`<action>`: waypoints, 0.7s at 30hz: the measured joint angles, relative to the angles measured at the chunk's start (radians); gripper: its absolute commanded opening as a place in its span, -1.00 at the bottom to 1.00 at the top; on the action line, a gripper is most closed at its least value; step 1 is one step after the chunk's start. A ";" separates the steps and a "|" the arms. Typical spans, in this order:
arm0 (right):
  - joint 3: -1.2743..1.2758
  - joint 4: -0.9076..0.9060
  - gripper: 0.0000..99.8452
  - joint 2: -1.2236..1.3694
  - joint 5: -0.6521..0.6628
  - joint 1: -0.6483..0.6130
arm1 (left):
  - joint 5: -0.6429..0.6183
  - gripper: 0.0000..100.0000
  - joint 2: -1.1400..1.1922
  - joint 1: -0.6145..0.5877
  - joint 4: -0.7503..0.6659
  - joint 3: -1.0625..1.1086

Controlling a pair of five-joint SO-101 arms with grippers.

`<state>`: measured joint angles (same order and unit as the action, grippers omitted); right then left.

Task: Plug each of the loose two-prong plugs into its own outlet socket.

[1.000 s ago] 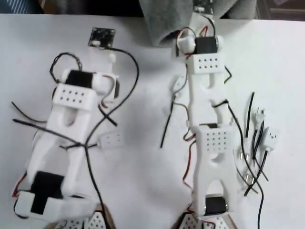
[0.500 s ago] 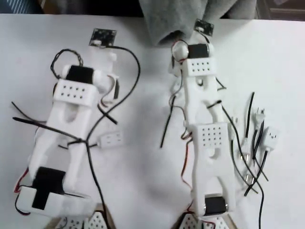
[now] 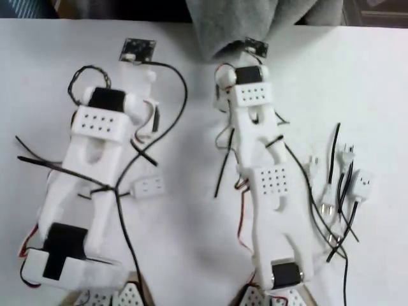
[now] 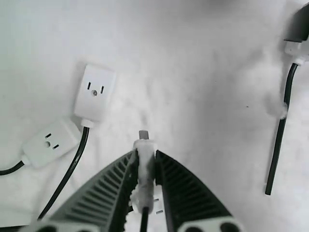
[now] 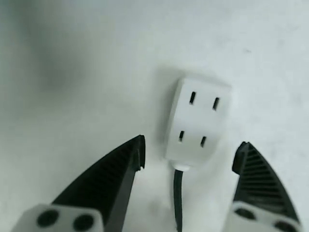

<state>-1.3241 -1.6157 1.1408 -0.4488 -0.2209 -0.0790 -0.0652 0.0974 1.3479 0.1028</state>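
My left gripper (image 4: 145, 155) is shut on a white two-prong plug (image 4: 144, 144) whose black cord runs back between the fingers. It hangs over the white table, with two white outlet sockets (image 4: 94, 92) (image 4: 48, 143) lying off to one side. My right gripper (image 5: 190, 148) is open just above a white double socket (image 5: 197, 121), which lies ahead of the two fingertips. In the high view, the right arm (image 3: 264, 178) reaches to the table's far middle. Loose white plugs (image 3: 347, 153) (image 3: 326, 196) on black cords lie to its right.
Another white socket (image 3: 148, 186) lies beside the left arm (image 3: 95, 127), and one more socket (image 3: 363, 183) sits near the right edge. Black cords tangle around both arms. A grey cloth (image 3: 248, 22) hangs over the far edge. A black cable (image 4: 279, 140) lies near the left gripper.
The right arm has swung to the left across the far middle of the table. The left arm shifted only slightly at first, then stayed still.
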 measured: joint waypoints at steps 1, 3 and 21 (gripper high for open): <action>0.000 0.003 -0.41 0.008 0.000 0.002 | 0.000 -0.94 0.000 0.000 0.000 0.000; 0.000 0.017 -0.41 0.026 -0.006 0.009 | 0.000 -0.94 0.000 0.000 0.000 0.000; -0.021 0.006 -0.82 0.063 -0.078 0.034 | 0.000 -0.94 0.000 0.000 0.000 0.000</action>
<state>-1.3456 -1.6095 1.2037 -0.5271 -0.1872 -0.0790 -0.0652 0.0974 1.3479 0.1028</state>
